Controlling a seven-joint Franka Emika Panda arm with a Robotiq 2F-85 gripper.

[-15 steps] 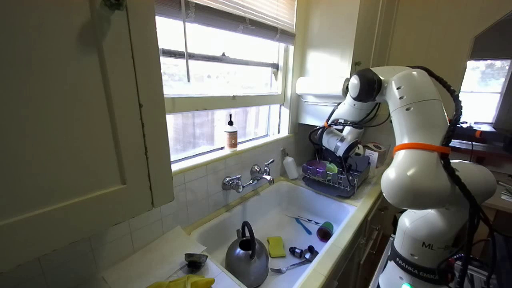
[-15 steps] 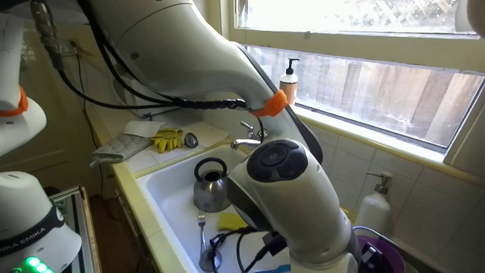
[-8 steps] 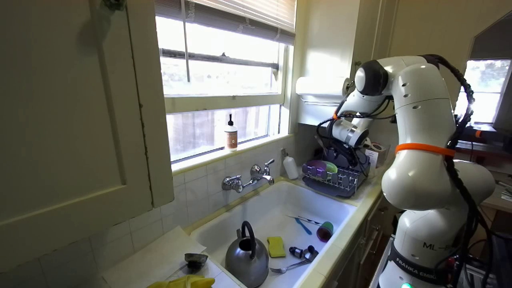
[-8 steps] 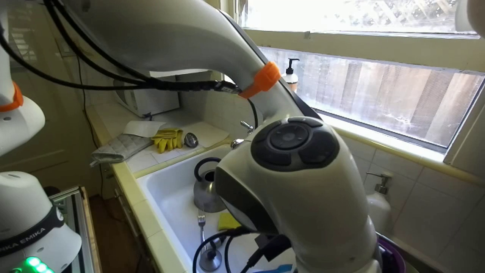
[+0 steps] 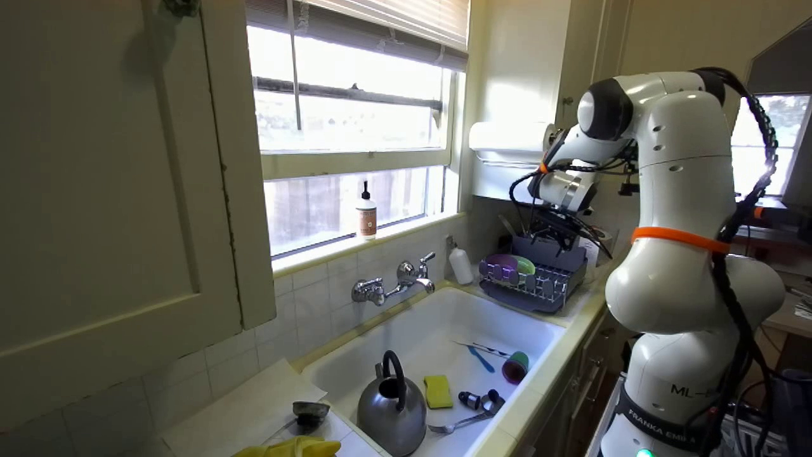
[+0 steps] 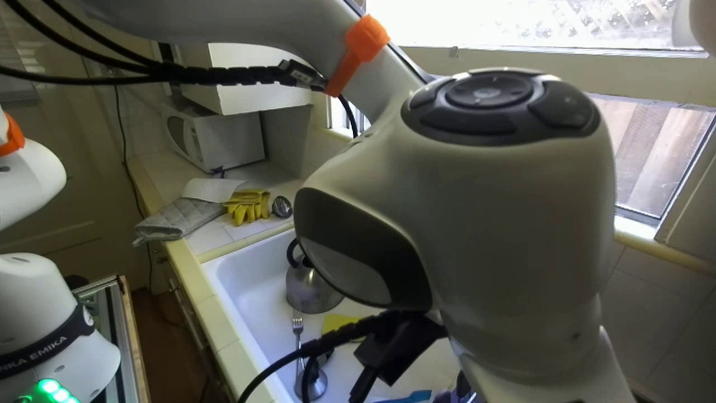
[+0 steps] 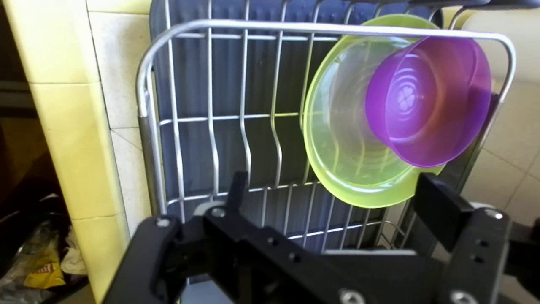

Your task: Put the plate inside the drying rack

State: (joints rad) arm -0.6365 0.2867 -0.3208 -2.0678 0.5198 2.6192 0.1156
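The pinkish-red plate is hidden or out of view. The dark blue-black drying rack (image 5: 521,299) stands on the counter at the far end of the sink in an exterior view. Its wire frame (image 7: 270,26) fills much of the wrist view. A translucent green dish (image 7: 327,173) leans in it, with a purple bowl (image 7: 411,99) against the dish. My gripper (image 7: 333,185) is open, its fingers wide apart with nothing between them. In an exterior view the gripper (image 5: 558,244) is above the rack, apart from it.
The white sink (image 5: 438,317) holds a steel kettle (image 5: 392,416), a yellow sponge (image 5: 438,391), a tipped cup (image 5: 515,367) and utensils. A white pump bottle (image 5: 461,265) stands beside the rack. A paper towel holder (image 5: 507,136) hangs near the arm. The faucet (image 5: 412,279) juts over the sink.
The arm has risen and drawn back, lifting the gripper up out of the rack and slightly right in an exterior view. The dishes in the rack and the sink things have not moved.
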